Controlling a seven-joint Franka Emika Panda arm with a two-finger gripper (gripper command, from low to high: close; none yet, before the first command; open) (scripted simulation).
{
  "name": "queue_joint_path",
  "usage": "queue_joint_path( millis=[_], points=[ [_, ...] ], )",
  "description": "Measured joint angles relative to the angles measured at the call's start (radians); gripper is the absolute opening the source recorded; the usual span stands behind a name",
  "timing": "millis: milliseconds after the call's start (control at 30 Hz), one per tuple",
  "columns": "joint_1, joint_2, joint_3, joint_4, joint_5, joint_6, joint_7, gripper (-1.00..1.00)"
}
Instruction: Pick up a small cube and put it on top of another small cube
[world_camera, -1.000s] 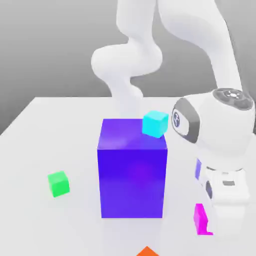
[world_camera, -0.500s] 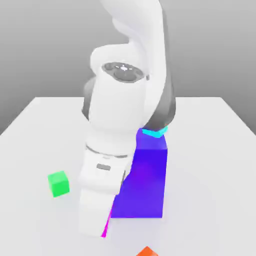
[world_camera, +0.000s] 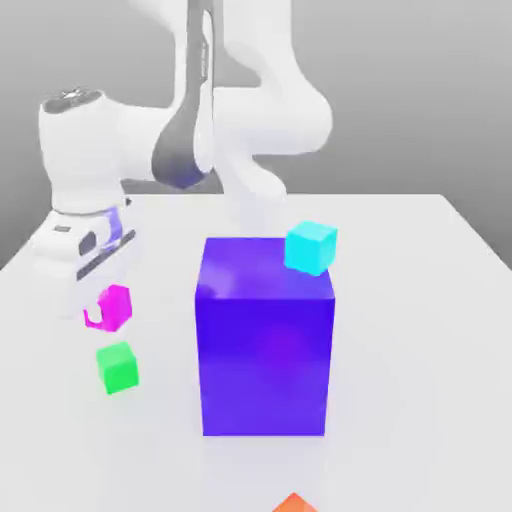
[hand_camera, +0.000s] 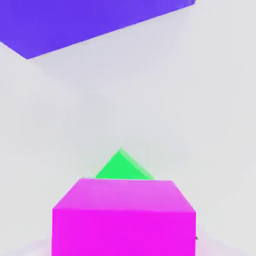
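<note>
The small cube (world_camera: 116, 306) is magenta-pink and hangs in the air at the exterior view's left, with my gripper (world_camera: 104, 304) shut on it. Directly below it, apart from it, another small cube (world_camera: 118, 367), bright green, rests on the white table (world_camera: 420, 350). In the hand view the magenta small cube (hand_camera: 122, 217) sits close to the camera. One corner of the green cube (hand_camera: 122, 167) pokes out from behind it.
A big purple-blue block (world_camera: 265, 345) stands mid-table, to the exterior view's right of both cubes; its edge also shows in the hand view (hand_camera: 90, 22). A small cyan cube (world_camera: 311, 247) sits at its top far corner. An orange cube (world_camera: 295, 503) lies at the front edge.
The arm has swung from the exterior view's right, across the front of the big block, to the left. It carried the magenta cube along and raised it above the green one.
</note>
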Motion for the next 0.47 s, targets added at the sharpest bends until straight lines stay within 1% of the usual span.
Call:
queue_joint_path(
  millis=[133, 233, 367, 467],
  points=[
    [0.098, 0.078, -0.056, 0.002, 0.167, 0.056, -0.117, -1.0],
    [0.152, 0.141, -0.074, 0.005, 0.306, 0.099, -0.214, -1.0],
    [0.187, 0.221, -0.055, 0.008, 0.476, 0.157, -0.333, -1.0],
    [0.174, 0.271, -0.029, 0.007, 0.553, 0.205, -0.387, -1.0]
  ],
)
